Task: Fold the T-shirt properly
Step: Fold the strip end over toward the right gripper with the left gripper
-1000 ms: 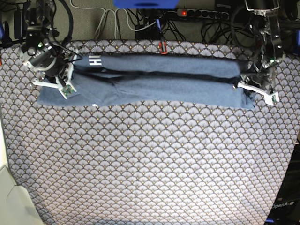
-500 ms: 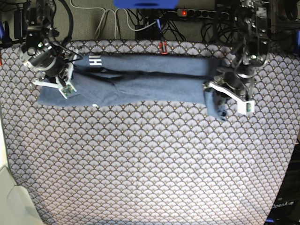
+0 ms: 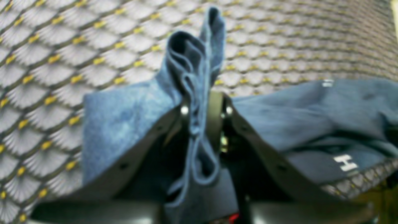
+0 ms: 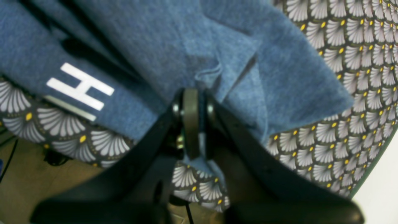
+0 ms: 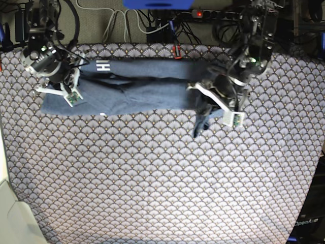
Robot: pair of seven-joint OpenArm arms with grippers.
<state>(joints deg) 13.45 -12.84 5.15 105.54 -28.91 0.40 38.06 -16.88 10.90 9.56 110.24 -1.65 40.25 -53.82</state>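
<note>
A long folded T-shirt [image 5: 147, 84] lies across the far side of the tablecloth [image 5: 162, 173]. Left gripper [image 5: 216, 109] pinches one end, lifted; right gripper [image 5: 63, 89] clamps the other end.

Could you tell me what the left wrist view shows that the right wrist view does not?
Only the left wrist view shows the left gripper shut on a bunched, upright wad of the T-shirt, lifted above the tablecloth. Only the right wrist view shows the right gripper shut on a pinched fold of the shirt held up, near the table's edge. Both show blue fabric, a white H and the scallop pattern.
</note>
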